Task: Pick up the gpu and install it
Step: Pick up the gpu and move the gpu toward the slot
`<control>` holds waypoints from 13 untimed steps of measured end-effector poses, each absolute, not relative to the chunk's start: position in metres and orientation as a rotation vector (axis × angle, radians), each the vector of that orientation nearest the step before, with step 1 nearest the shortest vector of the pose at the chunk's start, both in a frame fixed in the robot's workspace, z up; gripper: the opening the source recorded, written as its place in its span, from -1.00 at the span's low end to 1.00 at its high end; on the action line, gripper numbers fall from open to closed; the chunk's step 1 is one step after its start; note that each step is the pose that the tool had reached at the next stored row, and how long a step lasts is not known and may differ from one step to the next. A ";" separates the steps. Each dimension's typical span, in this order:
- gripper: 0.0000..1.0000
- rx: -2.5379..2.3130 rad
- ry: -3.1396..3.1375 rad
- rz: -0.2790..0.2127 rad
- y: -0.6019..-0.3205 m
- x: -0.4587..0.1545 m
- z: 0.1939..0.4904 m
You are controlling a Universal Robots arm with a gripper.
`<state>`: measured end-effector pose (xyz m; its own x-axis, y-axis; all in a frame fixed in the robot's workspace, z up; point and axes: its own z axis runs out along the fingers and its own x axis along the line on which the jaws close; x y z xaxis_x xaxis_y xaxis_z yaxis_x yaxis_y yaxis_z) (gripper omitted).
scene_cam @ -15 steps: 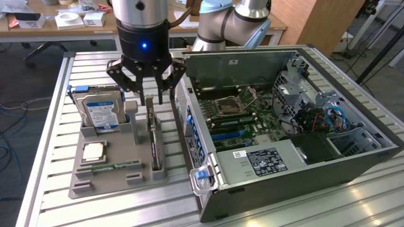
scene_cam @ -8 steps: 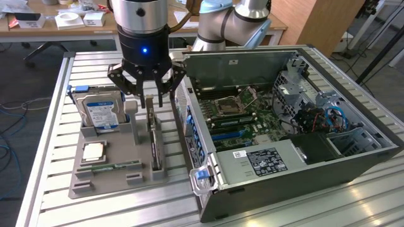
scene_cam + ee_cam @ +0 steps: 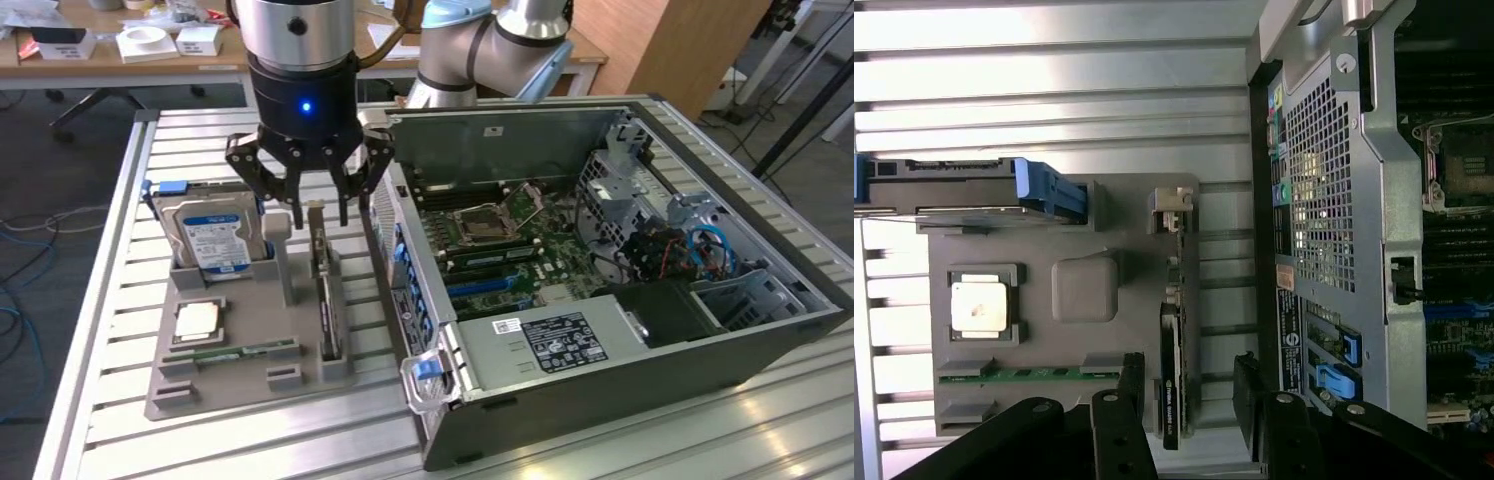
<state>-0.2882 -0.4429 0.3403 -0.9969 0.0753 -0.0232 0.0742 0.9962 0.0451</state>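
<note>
My gripper (image 3: 315,218) (image 3: 1189,400) hangs above the grey parts tray (image 3: 220,382) (image 3: 1134,235) on the exterior view's left, jaws spread wide and gripping nothing; the gpu (image 3: 328,310) (image 3: 1172,400) stands on its long edge in a narrow slot along the tray's side nearest the computer case (image 3: 601,420), its pale bracket at the far end; I read that upright stance as deliberate, since it leaves both flat faces of the thin black card free for my fingers (image 3: 1132,395) to close on; in the wrist view they sit one to each side of the card with tray showing in the gaps, so I am lined up across its thickness but not touching it; how high I hang above its top edge I cannot tell exactly; the rest of the tray keeps its own pockets: the hard drive (image 3: 214,240) (image 3: 954,185) upright at the far left corner, the processor (image 3: 198,320) (image 3: 981,305) lying flat nearer, and the green memory stick (image 3: 240,352) (image 3: 1024,375) on its long edge along the near side, each well apart from my jaws; the case lies on its side just to the exterior view's right of the tray, its panel off and the motherboard (image 3: 521,240) facing up, which I take to be so that a card can be pressed straight down into a slot; the gpu is not yet lifted, so the job is at its start.
</note>
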 end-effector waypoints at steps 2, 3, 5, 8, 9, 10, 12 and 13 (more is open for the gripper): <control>-0.03 0.117 3.113 0.069 -0.443 -0.288 0.340; -0.03 0.117 3.113 0.070 -0.443 -0.288 0.338; -0.03 0.117 3.114 0.069 -0.443 -0.288 0.334; -0.03 0.117 3.114 0.070 -0.443 -0.288 0.329; -0.03 0.117 3.114 0.069 -0.443 -0.288 0.327; -0.03 0.117 3.114 0.069 -0.443 -0.288 0.325; -0.03 0.117 3.114 0.070 -0.443 -0.288 0.322; -0.03 0.117 3.114 0.069 -0.443 -0.288 0.320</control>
<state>-0.2882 -0.4429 0.3199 -0.9969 0.0753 -0.0232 0.0742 0.9962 0.0455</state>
